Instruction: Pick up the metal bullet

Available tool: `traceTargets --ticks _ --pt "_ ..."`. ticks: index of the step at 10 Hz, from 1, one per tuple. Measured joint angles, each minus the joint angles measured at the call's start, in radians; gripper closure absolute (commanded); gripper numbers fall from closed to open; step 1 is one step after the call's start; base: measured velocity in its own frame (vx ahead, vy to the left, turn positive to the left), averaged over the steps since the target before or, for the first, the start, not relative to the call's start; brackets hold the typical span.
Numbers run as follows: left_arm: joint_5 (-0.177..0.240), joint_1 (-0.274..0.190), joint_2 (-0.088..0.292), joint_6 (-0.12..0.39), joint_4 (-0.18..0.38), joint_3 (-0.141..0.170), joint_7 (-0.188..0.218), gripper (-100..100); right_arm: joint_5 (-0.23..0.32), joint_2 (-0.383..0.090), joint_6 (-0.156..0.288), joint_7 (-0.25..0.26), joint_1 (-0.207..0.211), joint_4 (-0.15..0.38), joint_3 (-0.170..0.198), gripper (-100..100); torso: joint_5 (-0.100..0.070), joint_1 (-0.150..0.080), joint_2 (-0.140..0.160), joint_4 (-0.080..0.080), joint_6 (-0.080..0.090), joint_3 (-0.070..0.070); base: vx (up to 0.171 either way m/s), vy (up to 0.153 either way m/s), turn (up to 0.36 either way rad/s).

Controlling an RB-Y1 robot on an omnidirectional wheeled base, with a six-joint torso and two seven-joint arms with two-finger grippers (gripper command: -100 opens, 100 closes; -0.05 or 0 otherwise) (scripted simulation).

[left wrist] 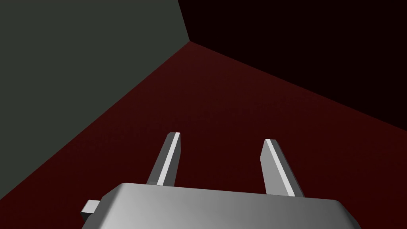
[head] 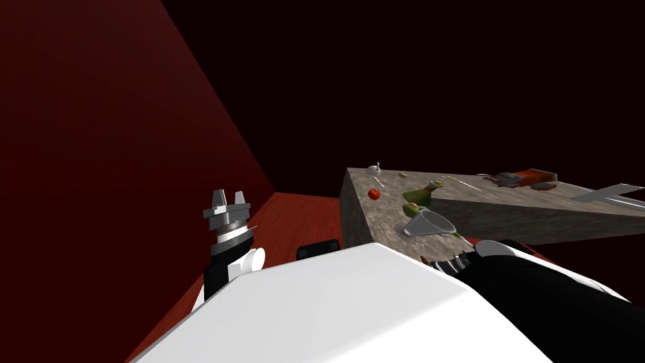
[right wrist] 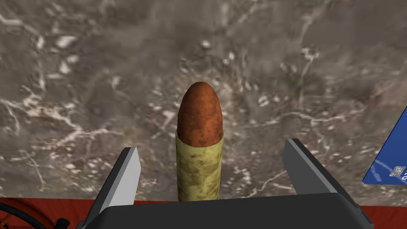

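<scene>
While left claw hangs well left of the counter, blades spread, nothing between them, right claw is at the counter's edge (grey mottled stone). Blades wide apart, gripping nothing. Bullet, brown nose on a yellowish case, lies on the counter centred between them, touching neither, nose pointing away from the claw body. Blue card lies near, outside one blade.
</scene>
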Motion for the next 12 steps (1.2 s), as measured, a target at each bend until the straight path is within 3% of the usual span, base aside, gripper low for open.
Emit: traceTargets --ticks 12 --pt "0.0 0.0 0.0 0.0 0.0 0.0 0.0 0 0.239 0.012 0.127 -0.041 -0.365 0.116 0.047 -100 -0.012 -0.011 0.001 -0.001 0.002 0.0 -0.074 0.002 -0.01"
